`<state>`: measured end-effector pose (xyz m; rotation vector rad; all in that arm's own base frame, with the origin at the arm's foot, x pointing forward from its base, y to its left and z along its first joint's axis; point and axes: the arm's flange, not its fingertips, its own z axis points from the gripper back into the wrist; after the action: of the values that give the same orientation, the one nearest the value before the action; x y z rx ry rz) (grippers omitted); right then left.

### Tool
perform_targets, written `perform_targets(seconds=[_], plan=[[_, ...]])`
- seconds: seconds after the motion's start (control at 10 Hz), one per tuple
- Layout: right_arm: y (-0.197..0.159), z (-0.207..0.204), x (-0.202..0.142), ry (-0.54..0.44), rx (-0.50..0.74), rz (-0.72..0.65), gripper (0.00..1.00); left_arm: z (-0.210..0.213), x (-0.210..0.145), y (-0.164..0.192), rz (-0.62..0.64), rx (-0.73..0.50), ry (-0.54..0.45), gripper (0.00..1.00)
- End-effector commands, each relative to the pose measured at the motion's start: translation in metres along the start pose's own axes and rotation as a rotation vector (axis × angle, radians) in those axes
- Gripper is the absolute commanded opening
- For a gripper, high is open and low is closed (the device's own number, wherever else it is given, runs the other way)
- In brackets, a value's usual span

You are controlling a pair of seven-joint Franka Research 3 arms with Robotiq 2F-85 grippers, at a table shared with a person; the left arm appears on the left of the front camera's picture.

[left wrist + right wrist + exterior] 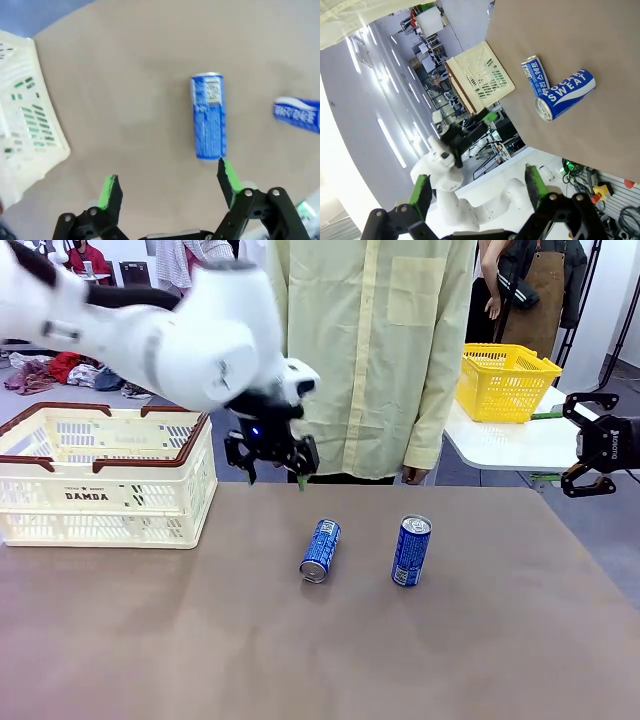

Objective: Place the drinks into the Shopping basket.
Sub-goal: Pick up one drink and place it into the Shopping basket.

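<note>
Two cans sit on the table (150, 640), outside the Shopping basket (100, 475) and to its right: the lying blue can (320, 550) nearer it, the standing blue can (411, 551) farther off. The left gripper (275, 475) hangs in the air between the Shopping basket and the lying blue can, fingers wide apart, holding nothing. The right gripper (568, 445) is far right of the Shopping basket, also wide apart and empty.

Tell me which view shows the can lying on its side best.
The left wrist view: the lying can stretches full length near the middle. The front view foreshortens it; the right wrist view has it small, partly behind the upright can.
</note>
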<state>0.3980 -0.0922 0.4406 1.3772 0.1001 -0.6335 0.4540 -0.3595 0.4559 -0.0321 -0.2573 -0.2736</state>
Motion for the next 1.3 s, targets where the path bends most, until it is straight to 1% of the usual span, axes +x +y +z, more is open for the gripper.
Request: perform_targets(seconds=[0.0,0.1,0.2,0.3,0.4,0.5,0.6,0.7,0.8,0.9,1.0,1.2], plan=[[0.003,0.002,-0.001,0.009,-0.006,0.004,1.00,-0.040,0.026,-0.037,0.003,0.064,-0.032,1.00],[0.003,0.002,-0.001,0.009,-0.006,0.004,1.00,-0.065,0.030,-0.052,-0.028,0.042,-0.052,1.00],[0.003,0.002,-0.001,0.009,-0.006,0.004,1.00,-0.081,0.031,-0.060,-0.036,0.017,-0.045,1.00],[0.003,0.002,-0.001,0.009,-0.006,0.004,1.00,-0.091,0.032,-0.064,-0.027,0.034,-0.033,1.00],[0.003,0.002,-0.001,0.009,-0.006,0.004,1.00,-0.101,0.030,-0.070,-0.056,0.012,-0.021,1.00],[0.003,0.002,-0.001,0.009,-0.006,0.004,1.00,-0.115,0.029,-0.072,-0.096,-0.037,0.032,1.00],[0.003,0.002,-0.001,0.009,-0.006,0.004,1.00,-0.125,0.028,-0.071,-0.119,-0.083,0.057,1.00],[0.003,0.002,-0.001,0.009,-0.006,0.004,1.00,-0.135,0.026,-0.070,-0.129,-0.081,0.084,1.00],[0.003,0.002,-0.001,0.009,-0.006,0.004,1.00,-0.146,0.025,-0.073,-0.145,-0.111,0.108,1.00],[0.003,0.002,-0.001,0.009,-0.006,0.004,1.00,-0.159,0.026,-0.075,-0.115,-0.083,0.138,1.00],[0.003,0.002,-0.001,0.009,-0.006,0.004,1.00,-0.167,0.022,-0.073,-0.112,-0.084,0.158,1.00],[0.003,0.002,-0.001,0.009,-0.006,0.004,1.00,-0.171,0.021,-0.071,-0.100,-0.090,0.164,1.00]])
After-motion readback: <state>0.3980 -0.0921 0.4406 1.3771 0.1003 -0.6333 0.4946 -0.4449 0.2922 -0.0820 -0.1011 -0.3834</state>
